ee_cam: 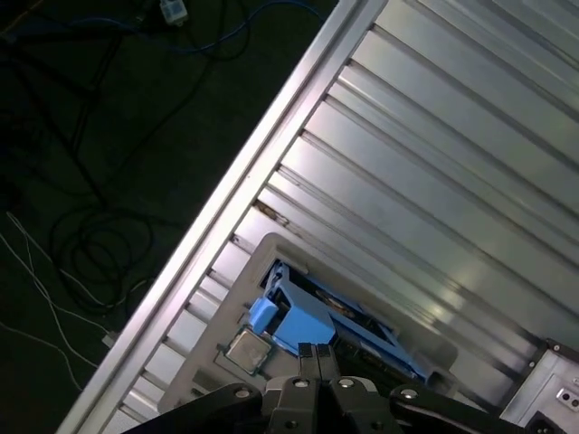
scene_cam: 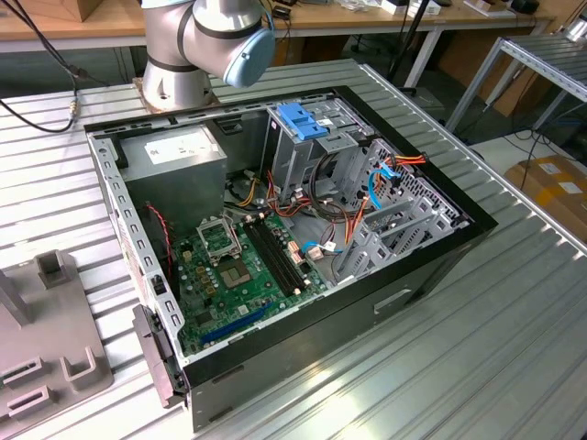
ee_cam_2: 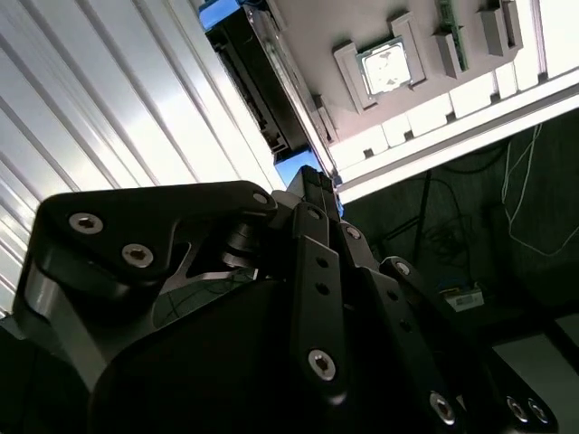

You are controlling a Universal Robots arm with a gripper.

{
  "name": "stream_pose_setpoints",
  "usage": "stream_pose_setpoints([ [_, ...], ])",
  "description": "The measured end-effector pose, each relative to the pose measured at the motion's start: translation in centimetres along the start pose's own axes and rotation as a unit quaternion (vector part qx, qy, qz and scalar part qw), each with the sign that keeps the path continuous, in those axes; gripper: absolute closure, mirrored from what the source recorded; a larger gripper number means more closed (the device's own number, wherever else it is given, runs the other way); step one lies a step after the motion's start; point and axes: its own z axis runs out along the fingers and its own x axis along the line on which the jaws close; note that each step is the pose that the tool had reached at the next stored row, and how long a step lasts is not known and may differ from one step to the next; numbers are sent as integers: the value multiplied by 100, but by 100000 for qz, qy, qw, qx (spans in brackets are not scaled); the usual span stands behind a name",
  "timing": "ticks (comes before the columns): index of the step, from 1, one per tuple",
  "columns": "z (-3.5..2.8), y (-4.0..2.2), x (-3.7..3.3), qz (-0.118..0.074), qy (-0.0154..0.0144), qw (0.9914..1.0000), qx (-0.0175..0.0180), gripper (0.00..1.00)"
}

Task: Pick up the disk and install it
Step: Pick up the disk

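Observation:
The disk (ee_cam: 303,324) lies in a recess of a grey holder tray (ee_cam: 237,298) near the table's edge, its blue plastic bracket around a black body. In the second wrist view the disk (ee_cam_2: 261,90) shows edge-on as a dark slab with blue at its ends. My gripper (ee_cam: 317,360) hangs just above the disk's blue bracket with its two fingers pressed together and nothing between them. The second wrist view has the black gripper (ee_cam_2: 312,185) body in front, its tip pointing at the disk's near end.
A processor chip (ee_cam: 246,349) sits in the same tray beside the disk. The open computer case (scene_cam: 293,238) stands on the ribbed metal table (scene_cam: 514,348), with a blue-handled drive cage (scene_cam: 303,119), a grey power supply (scene_cam: 179,151) and the motherboard (scene_cam: 243,266). Cables cover the dark floor (ee_cam: 90,181) past the table's edge.

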Motion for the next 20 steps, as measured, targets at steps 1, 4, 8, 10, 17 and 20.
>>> stream_pose_setpoints([
  [1, 0, 0, 0, -561, -20, 99998, 6, 89],
  [4, 0, 0, 0, -2429, -87, 99970, 31, 89],
  [8, 0, 0, 0, -3353, -117, 99944, 42, 89],
  [10, 0, 0, 0, -3773, -134, 99929, 48, 89],
  [17, 0, 0, 0, -5215, -186, 99864, 68, 89],
  [20, 0, 0, 0, -5688, -204, 99838, 74, 89],
])
